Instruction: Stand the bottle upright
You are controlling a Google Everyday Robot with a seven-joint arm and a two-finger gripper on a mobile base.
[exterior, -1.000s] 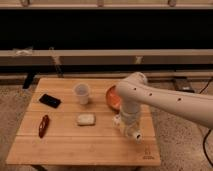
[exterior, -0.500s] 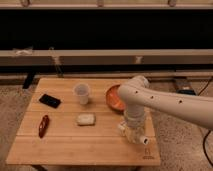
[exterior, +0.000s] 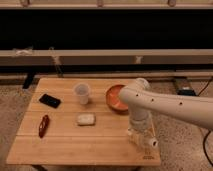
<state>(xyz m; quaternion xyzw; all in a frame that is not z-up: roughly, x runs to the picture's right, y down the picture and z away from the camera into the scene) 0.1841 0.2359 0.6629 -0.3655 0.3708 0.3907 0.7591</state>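
Since a second ago the arm has swung rightward and nearer, carrying the tool (exterior: 141, 134) from the desk's middle-right down to its near right corner, where I see no bottle. White and boxy, the tool shows its small round end toward the near right. Whether the tool is gripping the bottle I cannot tell. Leftward on the desk (exterior: 75, 145) sit an orange bowl (exterior: 114, 97), a translucent cup (exterior: 82, 93) and a whitish block (exterior: 85, 119).
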